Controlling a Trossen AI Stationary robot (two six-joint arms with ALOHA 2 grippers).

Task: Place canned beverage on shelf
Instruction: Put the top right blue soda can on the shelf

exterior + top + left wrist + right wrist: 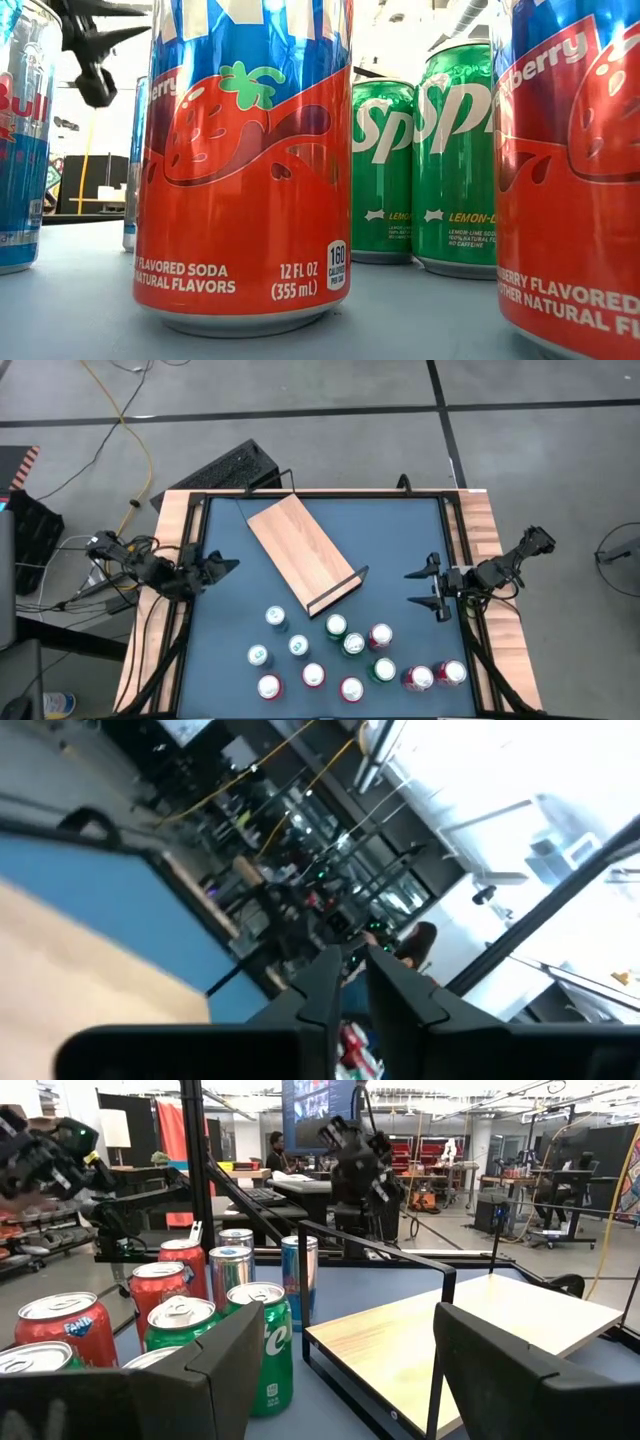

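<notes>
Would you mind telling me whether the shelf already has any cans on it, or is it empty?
Empty. In the high view the shelf shows bare wood, and every can stands on the blue table nearer the camera's bottom edge.

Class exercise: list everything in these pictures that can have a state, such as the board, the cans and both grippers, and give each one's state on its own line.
Light-wood shelf board with black metal rails: lying flat on the blue table, diagonal, nothing on it.
Cluster of red, green and silver-blue drink cans: upright, on the table, none on the shelf.
Left gripper: at the table's left edge, fingers shut, holding nothing.
Right gripper: near the right edge, fingers open, holding nothing.
</notes>
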